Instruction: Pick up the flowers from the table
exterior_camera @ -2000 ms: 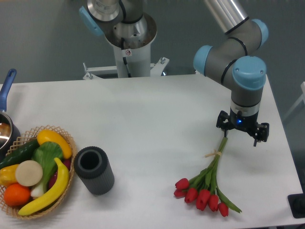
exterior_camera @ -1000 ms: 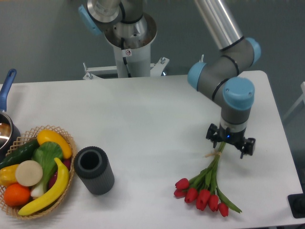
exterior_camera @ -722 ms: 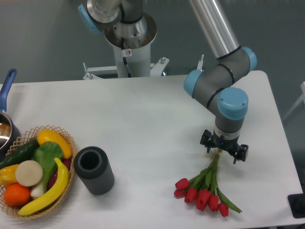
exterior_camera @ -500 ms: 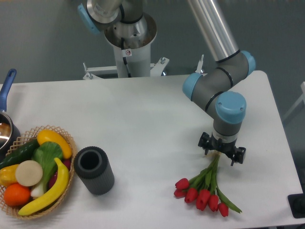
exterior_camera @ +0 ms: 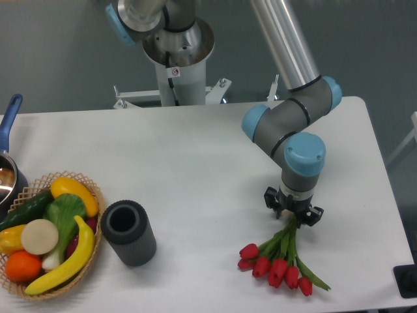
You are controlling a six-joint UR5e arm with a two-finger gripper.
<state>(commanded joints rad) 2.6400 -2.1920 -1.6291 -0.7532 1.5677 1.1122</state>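
We see the claw (exterior_camera: 292,216) low over the stem end of the flowers (exterior_camera: 280,257), its fingers either side of the stems; we cannot tell whether they pinch them. The flowers lie on the white counter (exterior_camera: 195,169), red heads toward the near edge, well apart from the dark cylinder (exterior_camera: 128,233) and the wicker basket (exterior_camera: 49,235).

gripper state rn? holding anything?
gripper: down over the stem end of the flowers, which lie on the table; partly closed.
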